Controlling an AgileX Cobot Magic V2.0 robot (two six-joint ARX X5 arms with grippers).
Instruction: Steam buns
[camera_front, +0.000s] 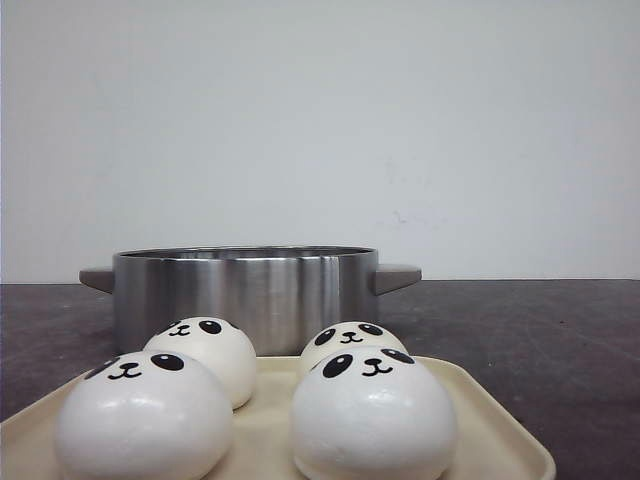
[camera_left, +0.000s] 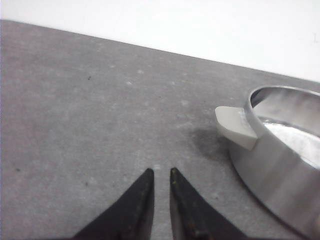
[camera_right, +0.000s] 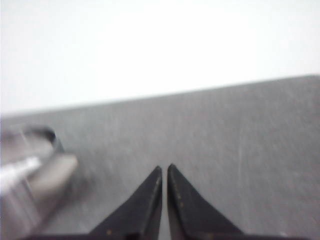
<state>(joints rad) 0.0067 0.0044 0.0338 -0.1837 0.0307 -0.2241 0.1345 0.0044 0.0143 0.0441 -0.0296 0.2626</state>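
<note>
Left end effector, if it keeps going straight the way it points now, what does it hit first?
Probably only the bare table. The left end effector points past the pot handle, which sits off to one side; depth is unclear.

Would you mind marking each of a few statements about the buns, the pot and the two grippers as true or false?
1. Four panda-faced buns sit on a beige tray. True.
2. One bun is already inside the steel pot. False: all four are on the tray, in front of the pot.
3. The left gripper holds a bun. False: its fingers are nearly together with nothing between them, over the dark table.
4. The pot has a grey handle on each side. True.
5. The right gripper is wide open. False: its fingers are almost touching.
6. The pot's handle shows in the left wrist view. True.
</note>
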